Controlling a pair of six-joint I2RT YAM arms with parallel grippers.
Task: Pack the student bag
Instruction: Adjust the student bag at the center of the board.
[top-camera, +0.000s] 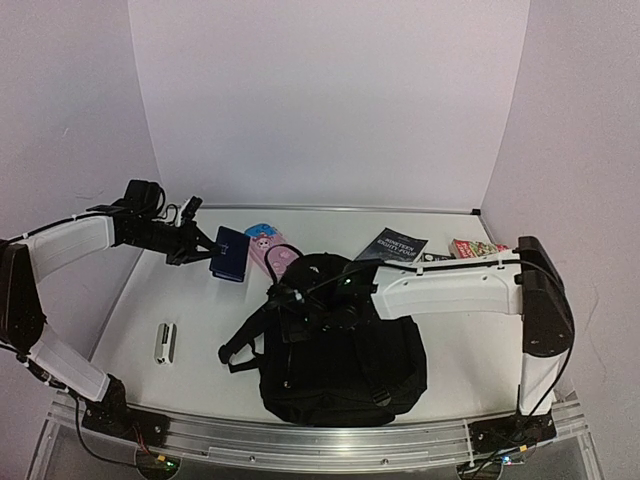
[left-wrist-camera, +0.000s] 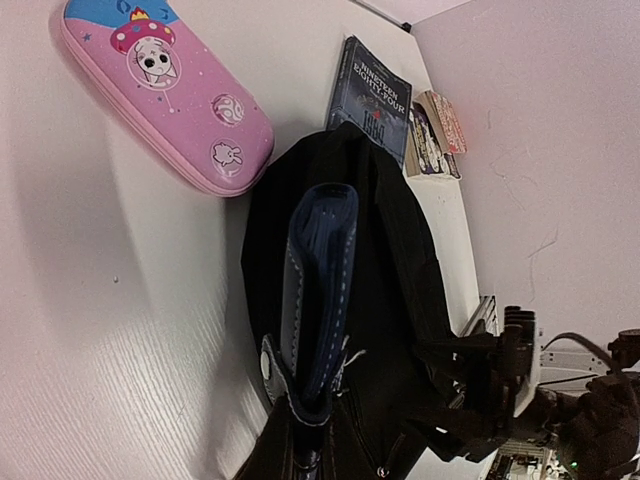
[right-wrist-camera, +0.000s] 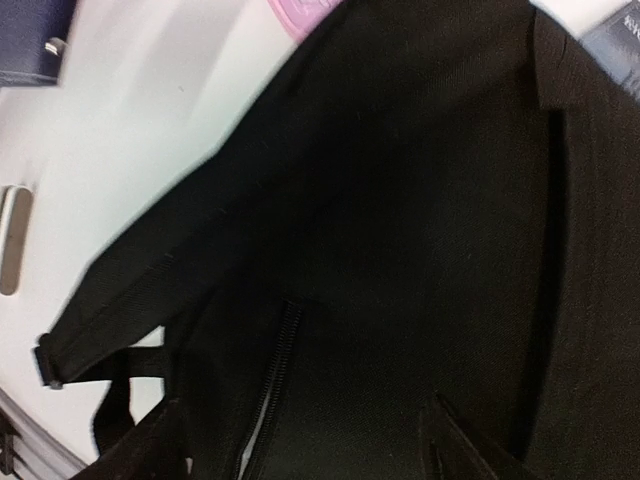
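In the top external view, the student bag is seen lying on the table, near the front edge and roughly in the middle. A shoulder strap is trailed out to its left. The right gripper is set low against the bag's upper left part, dark against the black fabric, and it cannot be told whether its fingers are spread or pressed together. The left gripper is held above the rear left of the table, and a dark blue pouch is pinched in it. A pink pencil case is laid flat just beside the pouch, behind the bag's top. A dark book and a colourful book are laid further right along the back. A small pale object is left lying well apart from the bag, on its left.

In the left wrist view, the pouch is seen edge-on, clamped at its lower end between the left gripper's fingers. The bag is seen behind it. The pencil case, printed with cartoon figures, and the dark book, titled Nineteen Eighty-Four, are seen beyond, with the colourful book beside the dark one.

In the right wrist view, the frame is almost filled by the bag. A zipper and the strap can be made out. The fingers cannot be separated from the black fabric.
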